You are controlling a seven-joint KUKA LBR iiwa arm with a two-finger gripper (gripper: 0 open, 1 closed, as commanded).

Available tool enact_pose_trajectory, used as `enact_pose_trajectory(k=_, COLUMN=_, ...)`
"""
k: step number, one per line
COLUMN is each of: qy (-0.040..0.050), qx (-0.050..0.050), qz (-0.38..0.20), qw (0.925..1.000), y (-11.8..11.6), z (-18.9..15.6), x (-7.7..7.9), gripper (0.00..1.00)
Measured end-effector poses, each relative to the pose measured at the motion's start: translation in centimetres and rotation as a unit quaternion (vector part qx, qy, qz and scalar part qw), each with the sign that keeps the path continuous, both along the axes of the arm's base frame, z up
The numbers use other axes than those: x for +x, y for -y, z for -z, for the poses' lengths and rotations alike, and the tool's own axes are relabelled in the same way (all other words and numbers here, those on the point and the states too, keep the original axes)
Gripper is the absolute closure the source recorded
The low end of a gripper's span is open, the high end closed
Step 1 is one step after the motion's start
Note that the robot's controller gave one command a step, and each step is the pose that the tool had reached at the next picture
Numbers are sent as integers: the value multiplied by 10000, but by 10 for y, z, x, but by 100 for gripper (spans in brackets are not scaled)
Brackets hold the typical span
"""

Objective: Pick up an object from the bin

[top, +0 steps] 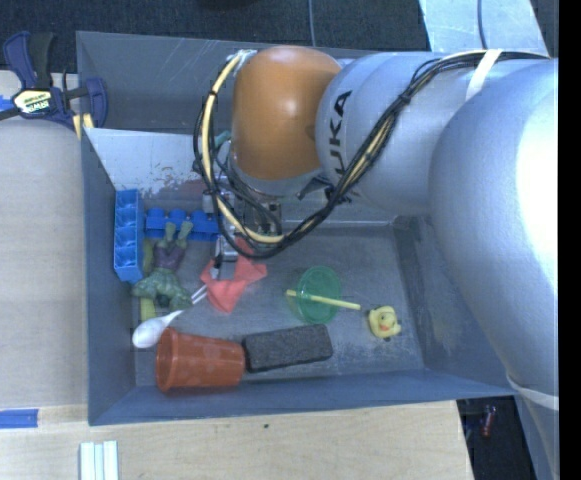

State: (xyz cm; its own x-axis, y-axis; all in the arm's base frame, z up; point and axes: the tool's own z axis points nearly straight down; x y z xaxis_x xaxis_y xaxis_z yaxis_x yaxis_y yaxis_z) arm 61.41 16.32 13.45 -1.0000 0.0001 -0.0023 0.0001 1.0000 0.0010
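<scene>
the gripper (222,264) is seen low in the bin (420,268), over the upper left edge of a red piece (238,286) — a small, crumpled-looking thing of pinkish red that lies flat on the bin floor. whether the gripper is spread or closed cannot be told, since its tip is hidden under the wrist and cables. nothing can be said to be held.

the other things are placed from the red piece. a green figure (162,288) is just to its left, and a white spoon (155,330) lies lower left with its handle pointing at the piece. a cup (200,360) on its side and a black block (288,348) lie below. a green disc (317,296) is near on the right and a yellow duck (382,321) is farther right. blue bricks (126,236) are stacked to the upper left.

the red piece is judged light, and probably soft or thin-walled, so little force is called for. its outline is uneven, so it may fold or slip if it is pinched at a thin corner. a hold across its raised middle is judged best — narrow enough there to be spanned, and clear of the spoon handle. the green figure lies close, so it could be nudged or caught on the left side.
</scene>
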Motion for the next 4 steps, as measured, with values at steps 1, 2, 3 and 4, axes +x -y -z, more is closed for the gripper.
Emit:
enact_pose_trajectory(k=1, qy=12, qx=5, qz=157, qw=9999, y=7, z=50, x=-67, gripper=0)
enact_pose_trajectory(k=2, qy=65, qx=15, qz=95, qw=9999, y=41, z=62, x=-58, gripper=0)
enact_pose_trajectory(k=3, qy=117, qx=36, qz=-40, qw=9999, y=70, z=50, x=-85, gripper=100)
enact_pose_trajectory(k=4, qy=117, qx=36, qz=-38, qw=9999, y=70, z=50, x=-85, gripper=100)
